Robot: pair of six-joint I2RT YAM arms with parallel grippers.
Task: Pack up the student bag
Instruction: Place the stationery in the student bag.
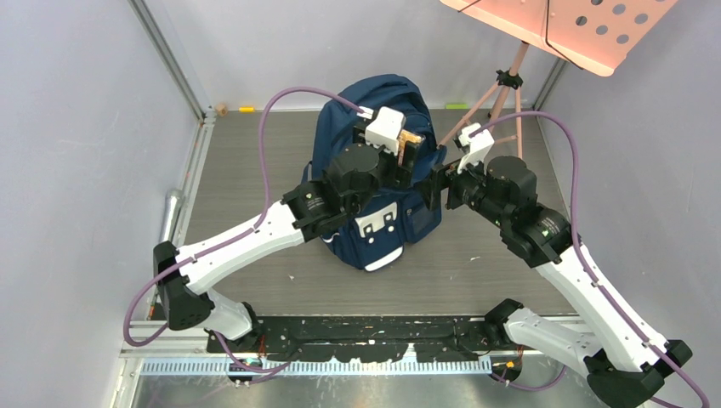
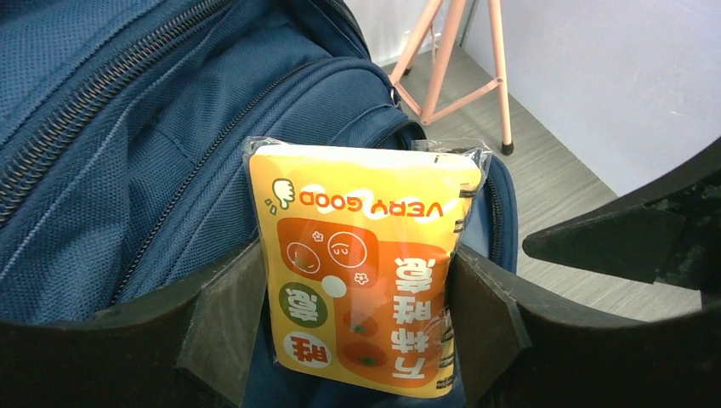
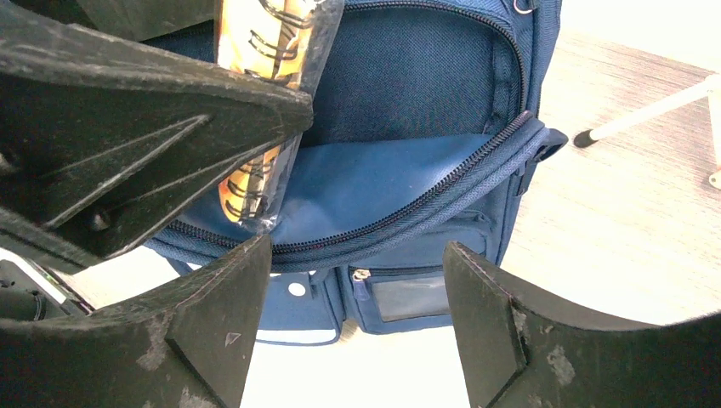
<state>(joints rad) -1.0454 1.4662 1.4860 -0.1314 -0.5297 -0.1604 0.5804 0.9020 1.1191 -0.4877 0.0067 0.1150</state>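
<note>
The left end effector (image 2: 357,331) is clamping a yellow-and-orange notebook (image 2: 366,229) across its width. One finger (image 2: 225,314) is pressing in at lower left of the left wrist frame, and its partner is pressing in at lower right. That grip is keeping the notebook on edge, which looks to me like the slim way through a narrow mouth. A clear plastic sleeve (image 2: 472,157) is wrapping it, and the right wrist view is showing its wire spiral (image 3: 272,38) at top left of the frame.

The notebook's low corner is sitting right at the zip (image 3: 425,212). Whether it is already inside, I cannot tell.

The right end effector (image 3: 357,280) is waiting with its jaws wide apart and nothing between them, facing the front pockets at bottom centre of its frame. My guess is that it is standing by to steady the front panel or pull it forward.

The student bag (image 1: 383,93) is standing upright in the middle of the top view on the grey desk (image 1: 476,263). Its main compartment is unzipped and the front is sagging outward, so the paler lining (image 3: 383,178) is showing and the mouth is gaping for the drop.

A pink music stand (image 1: 561,25) is filling the upper right, its legs well clear of the bag
</note>
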